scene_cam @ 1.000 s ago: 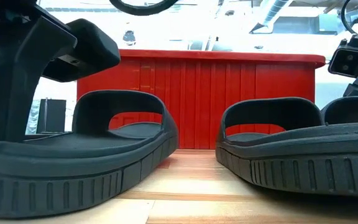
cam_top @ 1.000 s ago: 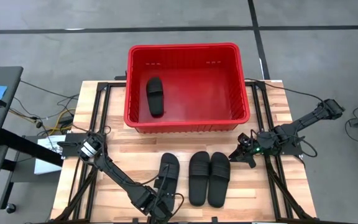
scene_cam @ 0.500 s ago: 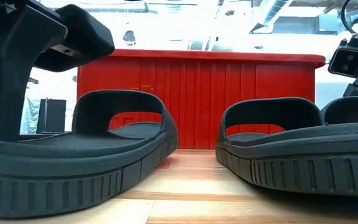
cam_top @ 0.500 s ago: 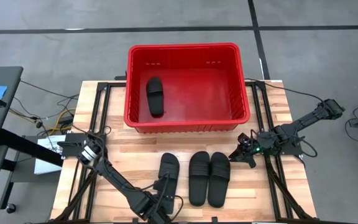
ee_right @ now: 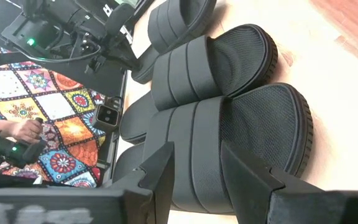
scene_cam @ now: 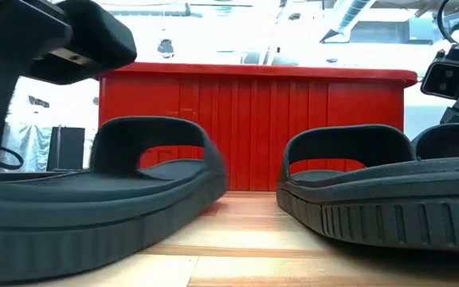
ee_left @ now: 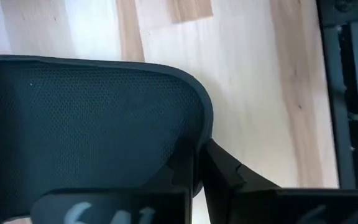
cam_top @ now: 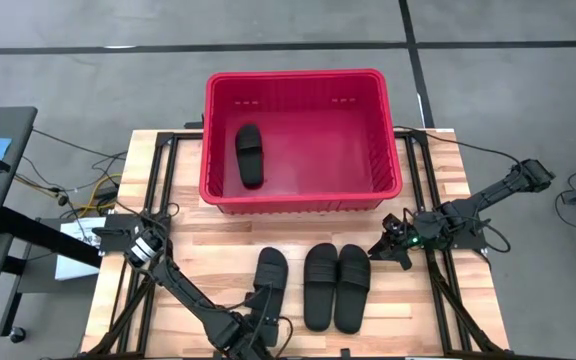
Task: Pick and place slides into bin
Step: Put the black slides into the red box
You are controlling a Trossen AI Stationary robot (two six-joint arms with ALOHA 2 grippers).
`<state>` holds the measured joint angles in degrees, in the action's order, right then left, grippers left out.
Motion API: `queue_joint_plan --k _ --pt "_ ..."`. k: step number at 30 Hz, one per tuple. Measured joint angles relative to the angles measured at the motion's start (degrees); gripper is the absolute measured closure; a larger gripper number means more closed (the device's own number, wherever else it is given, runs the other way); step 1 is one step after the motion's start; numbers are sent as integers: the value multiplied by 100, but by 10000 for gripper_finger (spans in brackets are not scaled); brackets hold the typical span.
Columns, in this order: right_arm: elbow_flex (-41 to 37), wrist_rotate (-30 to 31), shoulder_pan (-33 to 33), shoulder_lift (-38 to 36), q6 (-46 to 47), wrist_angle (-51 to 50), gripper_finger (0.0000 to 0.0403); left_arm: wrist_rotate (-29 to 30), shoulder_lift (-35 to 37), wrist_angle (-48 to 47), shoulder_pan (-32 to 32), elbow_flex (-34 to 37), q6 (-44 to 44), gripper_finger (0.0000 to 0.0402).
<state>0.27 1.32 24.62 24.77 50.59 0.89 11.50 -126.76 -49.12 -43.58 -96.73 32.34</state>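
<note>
Heel of the lone slide [cam_top: 271,283] sits between my left gripper [cam_top: 256,335] fingers, apparently clamped; I'd lift level toward the bin [cam_top: 303,203].

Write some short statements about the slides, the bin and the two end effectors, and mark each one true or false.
1. One slide lies inside the bin. True.
2. Three slides are on the table. True: a single slide and a pair side by side.
3. The bin is blue. False: it is red.
4. The left end effector is at the single slide's near end. True.
5. The right end effector holds a slide. False: it is open and empty, right of the pair.
</note>
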Motion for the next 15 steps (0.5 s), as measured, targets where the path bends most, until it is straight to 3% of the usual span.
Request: queue_joint_plan --k 15 --pt "0 0 -2 0 0 -2 280 -159 2 -1901 -49 -1252 -303 401"
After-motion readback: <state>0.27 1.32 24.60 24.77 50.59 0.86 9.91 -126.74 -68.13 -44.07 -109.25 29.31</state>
